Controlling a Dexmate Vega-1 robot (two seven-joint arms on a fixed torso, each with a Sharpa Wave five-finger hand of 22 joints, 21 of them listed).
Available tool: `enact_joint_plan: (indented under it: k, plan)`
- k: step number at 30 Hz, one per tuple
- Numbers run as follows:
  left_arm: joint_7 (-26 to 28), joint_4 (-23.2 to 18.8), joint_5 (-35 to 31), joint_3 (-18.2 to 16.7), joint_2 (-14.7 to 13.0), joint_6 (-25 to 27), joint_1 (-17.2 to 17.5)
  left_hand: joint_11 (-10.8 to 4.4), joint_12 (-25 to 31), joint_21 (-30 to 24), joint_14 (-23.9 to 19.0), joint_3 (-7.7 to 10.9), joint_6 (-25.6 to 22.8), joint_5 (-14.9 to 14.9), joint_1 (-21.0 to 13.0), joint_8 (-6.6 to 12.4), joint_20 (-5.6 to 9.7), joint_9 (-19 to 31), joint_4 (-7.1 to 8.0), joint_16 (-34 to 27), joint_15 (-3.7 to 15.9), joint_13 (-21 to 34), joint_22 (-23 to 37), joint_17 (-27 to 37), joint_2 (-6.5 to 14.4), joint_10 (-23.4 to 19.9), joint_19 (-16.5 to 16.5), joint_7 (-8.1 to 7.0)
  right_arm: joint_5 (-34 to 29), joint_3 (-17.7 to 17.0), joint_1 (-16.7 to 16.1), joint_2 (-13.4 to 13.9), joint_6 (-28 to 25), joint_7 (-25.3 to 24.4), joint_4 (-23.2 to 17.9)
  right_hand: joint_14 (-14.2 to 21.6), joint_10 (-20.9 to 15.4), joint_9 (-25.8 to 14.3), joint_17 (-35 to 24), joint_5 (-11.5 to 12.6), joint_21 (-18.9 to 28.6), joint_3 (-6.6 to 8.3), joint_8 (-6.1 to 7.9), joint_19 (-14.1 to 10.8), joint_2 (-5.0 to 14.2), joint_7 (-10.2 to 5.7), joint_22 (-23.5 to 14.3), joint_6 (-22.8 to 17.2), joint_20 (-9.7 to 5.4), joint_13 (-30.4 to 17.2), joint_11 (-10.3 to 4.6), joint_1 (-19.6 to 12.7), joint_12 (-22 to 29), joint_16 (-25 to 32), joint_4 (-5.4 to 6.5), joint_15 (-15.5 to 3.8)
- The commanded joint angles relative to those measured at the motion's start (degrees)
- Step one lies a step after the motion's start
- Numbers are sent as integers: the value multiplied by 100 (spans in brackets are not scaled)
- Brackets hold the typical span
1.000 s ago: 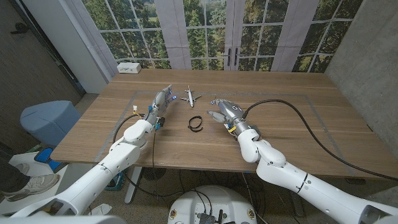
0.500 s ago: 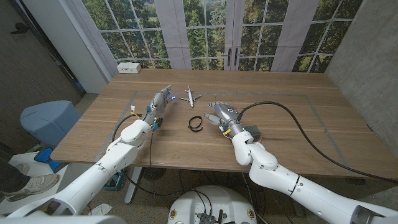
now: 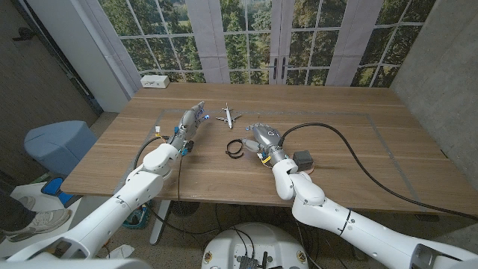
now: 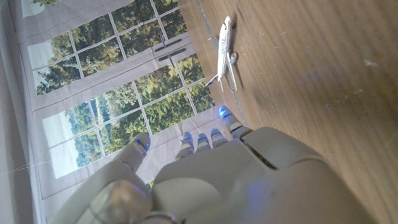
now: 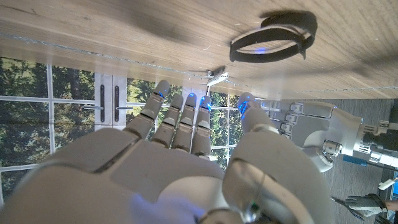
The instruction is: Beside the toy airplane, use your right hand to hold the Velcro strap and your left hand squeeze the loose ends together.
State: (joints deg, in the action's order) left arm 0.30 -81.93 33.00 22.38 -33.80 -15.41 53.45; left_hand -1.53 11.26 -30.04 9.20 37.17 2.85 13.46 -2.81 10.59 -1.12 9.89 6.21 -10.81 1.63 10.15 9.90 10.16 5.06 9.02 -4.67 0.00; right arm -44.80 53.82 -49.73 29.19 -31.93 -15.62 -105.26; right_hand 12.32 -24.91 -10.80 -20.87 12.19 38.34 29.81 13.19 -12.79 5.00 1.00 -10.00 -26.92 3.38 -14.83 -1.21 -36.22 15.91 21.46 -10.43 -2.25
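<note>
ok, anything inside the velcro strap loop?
Only bare table shows through the Velcro strap loop; nothing lies inside it. The right hand sits beside it, not touching. The wood under the band itself is covered.

I find no writing I can read anywhere before me. The toy airplane [image 4: 224, 51] carries small markings along its white body, but they are too tiny and blurred for me to make out.

Wooden table [image 3: 358, 161]: airplane [image 3: 228, 116], strap [image 3: 235, 147], cable [image 3: 373, 161].
</note>
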Motion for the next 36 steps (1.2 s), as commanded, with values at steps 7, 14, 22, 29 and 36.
enact_joint_plan:
  k: [7,14,22,29,36]
  plan:
    - [-31,38,-2,3,26,-73,-9,-5,11,23,-43,16,-26,19,79,10,-17,-2,-9,-14,0,0,14,3,248,-30,25,10,-242,243,119,-226,-200,-187,284,103,-162,-37,-24,-103,-46,-62,79,-80,-103,-37,-9,-201,36,-107,-49,-238,97,74,-33,-181]
    - [-5,13,-18,10,36,-79,5,-5,8,36,-44,20,-31,20,78,6,-20,-2,-11,-9,-6,0,15,2,254,-34,31,18,-278,321,194,-305,-215,-232,426,148,-254,-45,-29,-177,-89,-133,110,-74,-231,-76,-9,-299,59,-181,-104,-370,153,109,-17,-217]
    - [68,-19,-3,-18,30,-53,59,-7,9,50,-47,24,-33,21,79,1,-22,-2,-13,-6,-10,-1,15,2,257,-46,34,16,-290,428,311,-386,-242,-171,611,152,-256,-50,-42,-208,-120,-205,106,-50,-295,-58,-11,-309,94,-218,-87,-360,162,126,32,-192]
    - [69,-7,7,-20,32,-44,63,1,4,65,-51,26,-32,21,80,-4,-23,-1,-15,-3,-9,-1,15,2,258,-45,38,6,-264,502,409,-427,-236,-89,717,136,-252,-58,-73,-237,-157,-313,97,-25,-326,-39,-16,-321,114,-265,-59,-255,171,147,129,-169]
    - [72,3,5,-29,30,-62,66,2,-1,79,-48,29,-36,22,81,-6,-20,-1,-17,2,-12,-1,16,1,260,-41,40,3,-274,589,491,-517,-281,-88,860,168,-269,-61,-92,-235,-174,-359,102,-31,-327,-41,-17,-357,118,-297,-60,-235,184,178,148,-207]
